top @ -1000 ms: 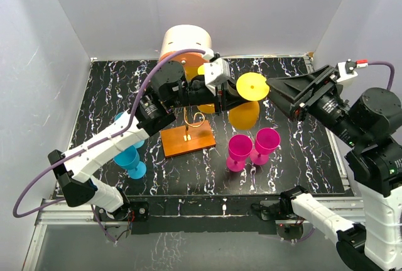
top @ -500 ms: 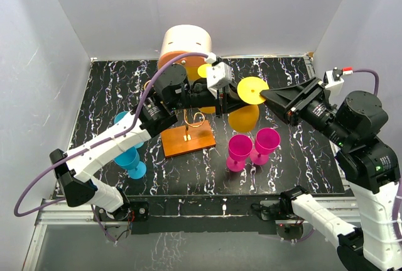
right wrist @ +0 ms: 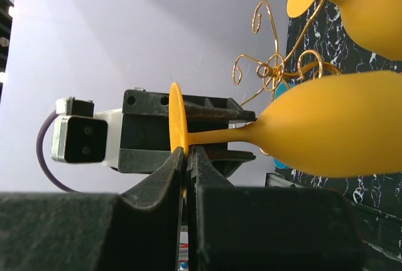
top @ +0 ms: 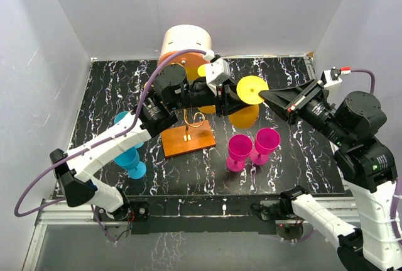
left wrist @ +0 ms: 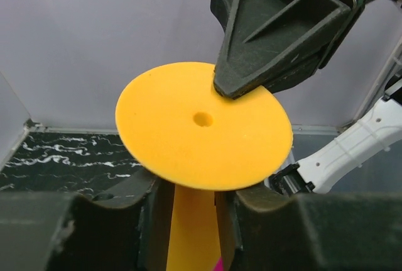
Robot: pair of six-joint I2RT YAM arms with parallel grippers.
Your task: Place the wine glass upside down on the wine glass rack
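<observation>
Right wrist view: the right end effector (right wrist: pixel 186 154) is clamped on the foot rim of the yellow wine glass (right wrist: pixel 326 129), held upside down in the air over the middle of the table (top: pixel 301 158), likely for a hand-over. The left end effector (left wrist: pixel 195 199) straddles the stem; gripping or not, I cannot tell. Beside it the rack (right wrist: pixel 273 70) already holds a second glass (right wrist: pixel 370 16), crowding the approach; pink glasses (top: pixel 251 145) stand below.

Bright, even overhead light — soft shadows, mild glare; wrist-view foregrounds blurred.
</observation>
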